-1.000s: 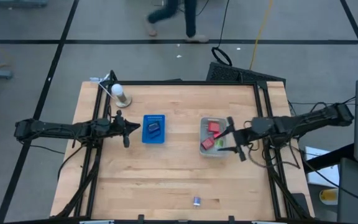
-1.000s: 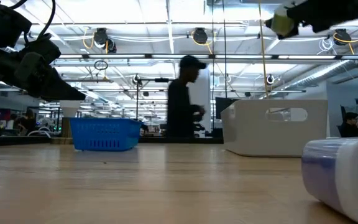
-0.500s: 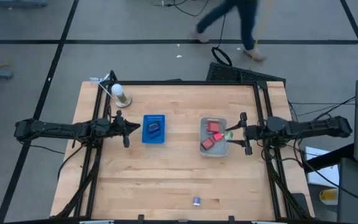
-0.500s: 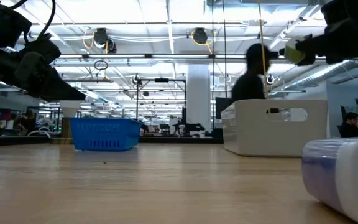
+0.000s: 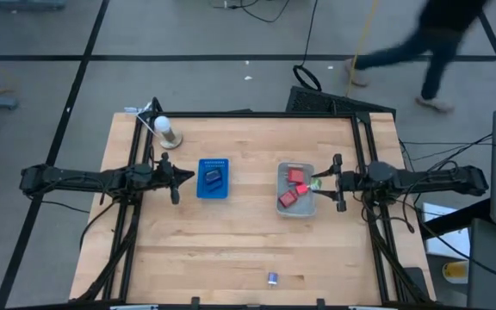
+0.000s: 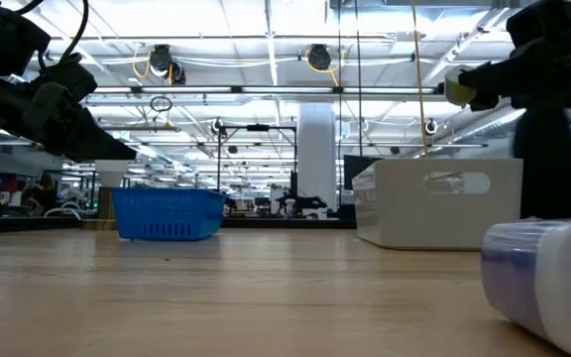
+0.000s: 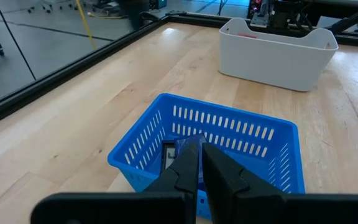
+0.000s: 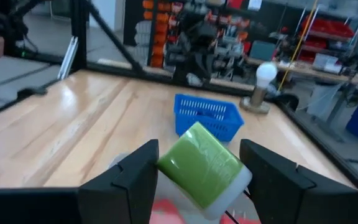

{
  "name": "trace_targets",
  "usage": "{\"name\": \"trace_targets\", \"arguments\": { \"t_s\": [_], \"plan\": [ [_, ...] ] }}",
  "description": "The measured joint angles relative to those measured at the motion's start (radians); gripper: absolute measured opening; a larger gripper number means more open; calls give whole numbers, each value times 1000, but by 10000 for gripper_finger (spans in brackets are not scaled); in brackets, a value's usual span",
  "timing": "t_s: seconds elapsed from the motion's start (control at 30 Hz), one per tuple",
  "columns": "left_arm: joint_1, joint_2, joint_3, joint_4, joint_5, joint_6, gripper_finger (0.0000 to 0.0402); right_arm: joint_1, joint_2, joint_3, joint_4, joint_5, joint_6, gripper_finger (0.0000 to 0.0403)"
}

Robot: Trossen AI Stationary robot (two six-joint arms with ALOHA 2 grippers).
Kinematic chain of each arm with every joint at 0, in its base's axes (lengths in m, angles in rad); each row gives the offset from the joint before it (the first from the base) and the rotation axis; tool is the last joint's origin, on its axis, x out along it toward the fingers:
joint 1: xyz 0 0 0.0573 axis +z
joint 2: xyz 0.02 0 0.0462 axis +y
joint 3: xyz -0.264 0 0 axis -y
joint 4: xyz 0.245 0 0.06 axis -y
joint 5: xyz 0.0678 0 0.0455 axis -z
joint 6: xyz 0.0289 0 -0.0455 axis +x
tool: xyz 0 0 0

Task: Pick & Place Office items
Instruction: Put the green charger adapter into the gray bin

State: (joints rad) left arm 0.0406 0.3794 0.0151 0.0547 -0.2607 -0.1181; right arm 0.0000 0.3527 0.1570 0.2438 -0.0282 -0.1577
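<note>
right pincer (image 8: 194,163) pinches a green block (image 8: 201,158) above the bin (image 5: 281,205); a loose pinch could drop it. left pincer (image 7: 201,163), pressed together, waits by the basket (image 7: 278,134).

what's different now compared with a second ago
The right gripper, shut on a green block, drew back from over the grey bin to its right rim and straightened. A person crossed rightward behind. The left gripper, blue basket and red blocks stayed put.

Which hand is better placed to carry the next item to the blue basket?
Right, probably. The right hand already grips a green block above the white bin; the left hand is shut and empty beside the blue basket.
</note>
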Motion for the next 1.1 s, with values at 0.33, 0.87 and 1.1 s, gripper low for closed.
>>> {"name": "trace_targets", "arguments": {
  "t_s": [0.33, 0.87, 1.1],
  "plan": [
    [0, 0, 0, 0, -2, 2, 21, -2, 304, 46, 95, 3, -1, 200],
    [0, 0, 0, -1, -2, 2, 21, -47, 731, 360, -233, 57, -66, 200],
    [0, 0, 0, -2, -2, 1, 21, -46, 817, 360, -247, 58, -55, 200]
  ]
}}
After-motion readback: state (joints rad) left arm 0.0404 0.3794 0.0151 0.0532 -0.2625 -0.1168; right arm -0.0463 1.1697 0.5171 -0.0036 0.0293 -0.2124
